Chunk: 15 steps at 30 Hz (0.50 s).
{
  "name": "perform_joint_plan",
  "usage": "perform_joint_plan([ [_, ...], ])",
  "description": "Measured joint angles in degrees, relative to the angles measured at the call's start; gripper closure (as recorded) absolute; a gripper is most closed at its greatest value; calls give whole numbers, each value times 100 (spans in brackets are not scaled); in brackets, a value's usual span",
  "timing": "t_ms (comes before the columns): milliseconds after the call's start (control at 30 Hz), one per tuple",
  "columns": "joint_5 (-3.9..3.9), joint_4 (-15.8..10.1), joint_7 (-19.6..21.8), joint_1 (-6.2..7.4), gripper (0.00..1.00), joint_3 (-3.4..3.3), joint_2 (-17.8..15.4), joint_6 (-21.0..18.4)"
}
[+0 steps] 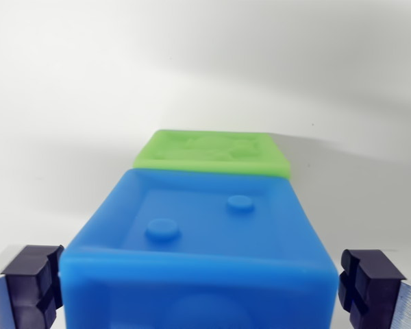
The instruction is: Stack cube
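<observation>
**Blue cube lined up between the fingers, stack done (I think)**

So here's where things stand from the wrist view. The blue cube [198, 253] fills most of the lower frame, sitting right between the two dark fingertips [33, 284] of the gripper [200, 288]. The jaws are spread wide: there's a visible sliver of gap on each side between pad and cube, so nothing is clamped. No grip at this moment as far as I can see.

Just under the blue one, further from the camera, is the green cube [212, 152]. Only a side face of it shows, peeking out below the blue cube. They look like they're touching. Only the green one seems to rest on the plain white table [68, 103]; the blue cube rests on the green one.

My read: the stacking itself is done. The blue cube is on top of the green one. What's left is only to back the open gripper away from the stack.
</observation>
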Motion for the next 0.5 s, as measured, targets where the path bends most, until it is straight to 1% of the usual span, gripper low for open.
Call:
perform_joint_plan([
  [333,0,-1,0,0,0,0,-3,-5],
  [500,0,-8,0,0,0,0,-76,-58],
])
